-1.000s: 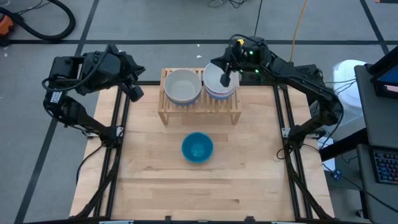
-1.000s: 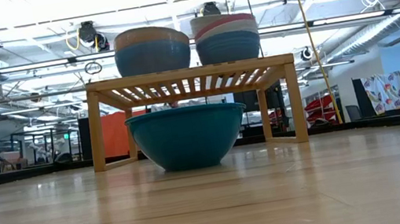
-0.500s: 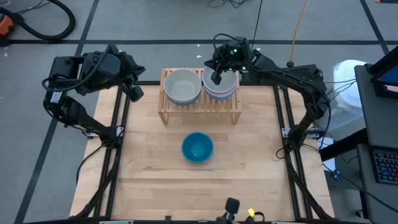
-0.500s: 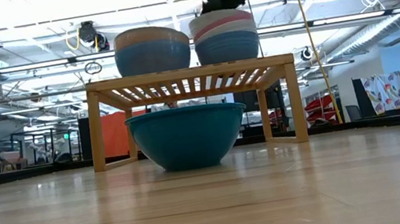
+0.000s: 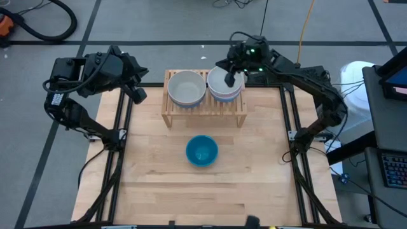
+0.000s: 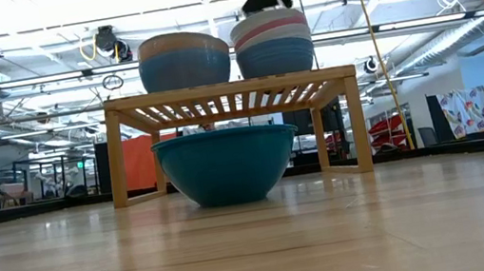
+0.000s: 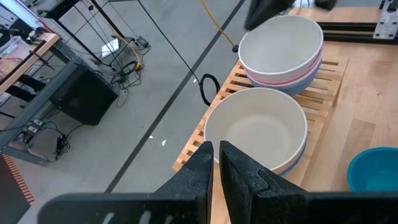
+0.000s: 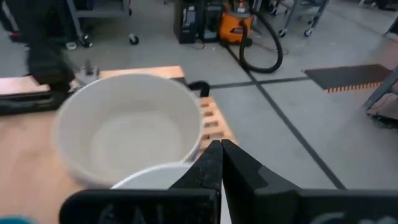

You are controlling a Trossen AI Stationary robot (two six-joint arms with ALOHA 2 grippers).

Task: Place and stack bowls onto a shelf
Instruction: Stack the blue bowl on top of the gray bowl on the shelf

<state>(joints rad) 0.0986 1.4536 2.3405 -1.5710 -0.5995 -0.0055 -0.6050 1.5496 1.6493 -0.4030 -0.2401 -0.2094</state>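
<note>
Shifting rightward, right gripper (image 5: 229, 80) hovers over stacked bowls (image 5: 224, 86).

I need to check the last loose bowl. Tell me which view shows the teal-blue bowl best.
The high view: the whole teal-blue bowl shows, alone on the tabletop before the shelf. The low view shows only its side; the left wrist view catches just an edge; the right wrist view barely shows it.

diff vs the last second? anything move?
Only the right tool moved: it swung left over the right bowl stack on the shelf, then came back right to about where it began, shut and holding nothing. The left tool stayed beside the shelf; the left stack and the teal bowl did not shift.
</note>
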